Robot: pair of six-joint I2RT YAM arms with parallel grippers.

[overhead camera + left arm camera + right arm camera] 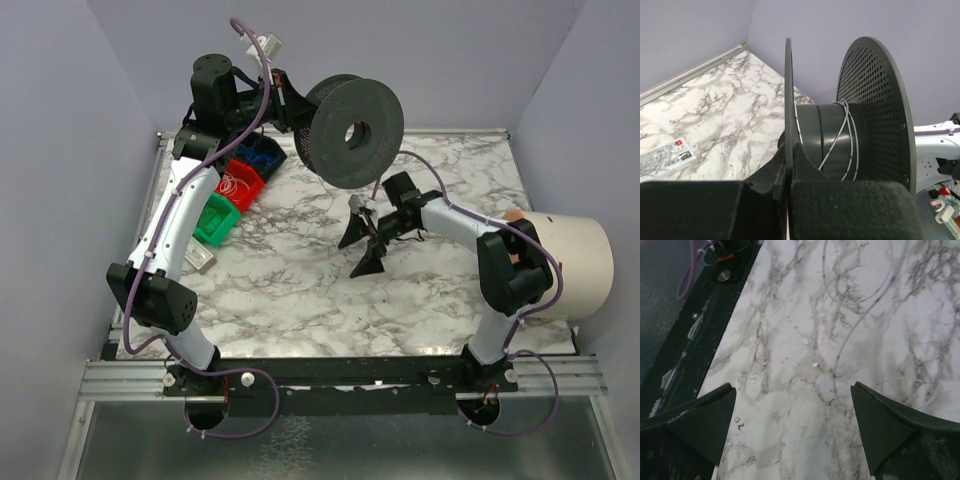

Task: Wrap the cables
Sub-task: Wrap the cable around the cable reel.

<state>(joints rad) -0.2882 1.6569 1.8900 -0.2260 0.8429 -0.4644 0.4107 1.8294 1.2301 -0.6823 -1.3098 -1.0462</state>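
- Cable (847, 135): few turns on the hub of the spool (352, 130); loose tail (860, 322) lies on the marble table (300, 300).
- Left gripper (789, 165) clamps one flange (788, 100), holding the spool aloft, apparently for winding.
- Right gripper (792, 390), wide and empty, hovers over the tail, probably to collect it.

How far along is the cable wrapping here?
Done: a few turns of pale cable on the spool hub. In hand: the left gripper clamps one flange; the right gripper hangs open. Remaining: a loose cable length lying on the marble table.
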